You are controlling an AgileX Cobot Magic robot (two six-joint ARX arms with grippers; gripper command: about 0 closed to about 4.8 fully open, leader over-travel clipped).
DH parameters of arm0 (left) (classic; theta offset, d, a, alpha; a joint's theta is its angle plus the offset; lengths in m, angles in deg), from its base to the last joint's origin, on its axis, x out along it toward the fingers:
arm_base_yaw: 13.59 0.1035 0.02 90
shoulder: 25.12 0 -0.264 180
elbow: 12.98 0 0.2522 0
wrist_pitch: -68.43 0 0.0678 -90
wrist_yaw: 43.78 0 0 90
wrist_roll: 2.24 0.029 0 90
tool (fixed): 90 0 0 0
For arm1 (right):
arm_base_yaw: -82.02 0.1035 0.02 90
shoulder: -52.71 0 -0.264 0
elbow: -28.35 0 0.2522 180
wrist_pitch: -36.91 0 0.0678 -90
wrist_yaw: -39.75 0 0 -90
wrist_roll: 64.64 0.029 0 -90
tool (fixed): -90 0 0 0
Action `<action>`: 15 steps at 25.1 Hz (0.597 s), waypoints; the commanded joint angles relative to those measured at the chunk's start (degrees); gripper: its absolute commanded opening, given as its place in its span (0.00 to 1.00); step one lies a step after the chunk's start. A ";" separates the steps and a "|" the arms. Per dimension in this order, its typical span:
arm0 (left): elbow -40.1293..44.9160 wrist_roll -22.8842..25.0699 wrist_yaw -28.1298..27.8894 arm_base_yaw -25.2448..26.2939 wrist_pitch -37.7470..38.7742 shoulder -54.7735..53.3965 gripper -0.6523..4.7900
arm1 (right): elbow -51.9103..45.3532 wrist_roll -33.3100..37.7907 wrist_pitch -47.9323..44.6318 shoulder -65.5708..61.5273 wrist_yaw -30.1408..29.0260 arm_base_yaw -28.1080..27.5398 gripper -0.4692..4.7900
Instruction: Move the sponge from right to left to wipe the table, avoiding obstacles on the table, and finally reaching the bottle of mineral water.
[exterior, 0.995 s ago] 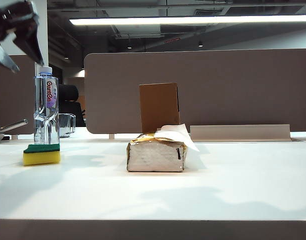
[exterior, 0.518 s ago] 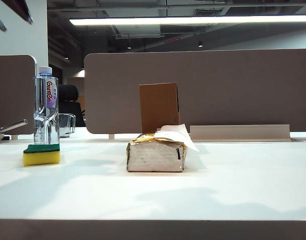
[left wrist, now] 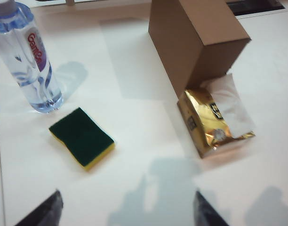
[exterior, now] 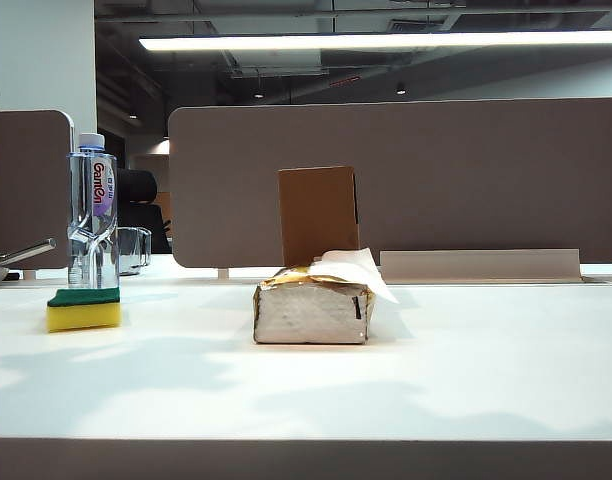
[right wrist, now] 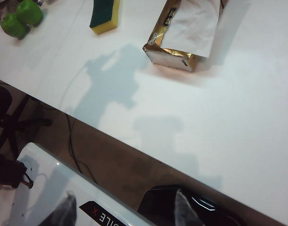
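the sponge (exterior: 83,309) lies flat on the table (exterior: 466,370), green side up, at the left end and just in front of the bottle of mineral water (exterior: 92,212). in my left wrist view the sponge (left wrist: 82,137) sits near the bottle (left wrist: 27,56) with a narrow strip of bare surface between them. the tissue box (exterior: 313,310) stands mid-table, well apart from the sponge, with white paper spilling from its top and a brown cardboard box (exterior: 318,214) upright right behind it.

my left gripper (left wrist: 125,212) hangs high above the table, jaws spread wide, holding nothing; only its two dark fingertips (left wrist: 43,214) show. my right gripper (right wrist: 123,212) hangs over the near table edge, jaws also apart and empty, fingertips (right wrist: 181,211) blurred.

open room: a broad band of bare white surface runs between the sponge and the tissue box, and another from the tissue box to the right end. the front edge is a darker strip; the floor shows beyond it in my right wrist view.
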 commanded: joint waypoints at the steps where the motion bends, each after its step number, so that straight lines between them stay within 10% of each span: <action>1: 1.44 0.48 2.51 -0.04 1.88 3.15 0.77 | 0.24 -0.59 0.33 1.44 -0.13 0.31 0.60; 10: 5.95 1.44 6.05 -0.02 9.09 10.29 0.77 | 0.24 -2.40 2.03 4.44 3.04 0.33 0.60; 15: 9.25 0.09 -3.80 -0.02 9.60 19.47 0.77 | 0.15 -5.14 2.89 5.66 10.64 0.31 0.60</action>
